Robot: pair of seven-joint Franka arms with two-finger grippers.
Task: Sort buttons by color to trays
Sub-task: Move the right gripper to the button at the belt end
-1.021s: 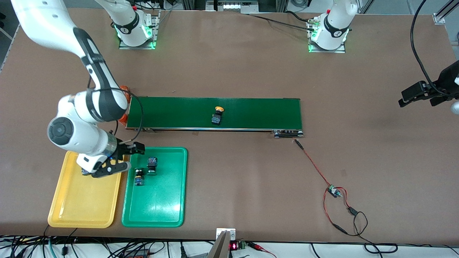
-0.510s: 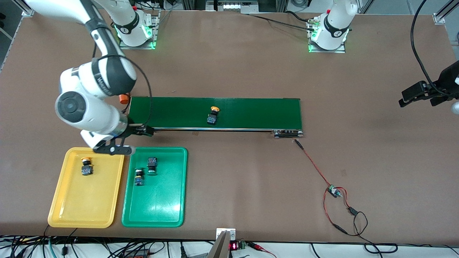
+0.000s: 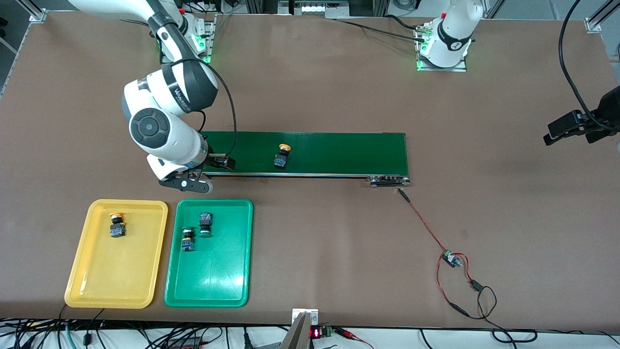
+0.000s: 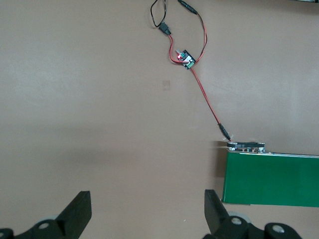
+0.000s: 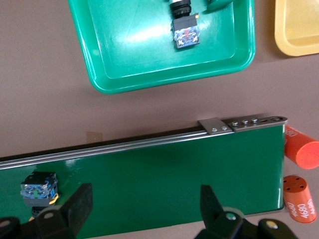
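Front view shows the right gripper over the conveyor belt at the right arm's end, jaws wide apart and holding nothing. One yellow button lies on the belt; another yellow button lies in the yellow tray. Two green buttons lie side by side in the green tray.

Right wrist view adds two orange cylinders just beside the belt end, hidden by the arm in the front view.

Left wrist view shows the left gripper, waiting with jaws wide and empty over bare table near the belt's end, and a small circuit board with red wires.
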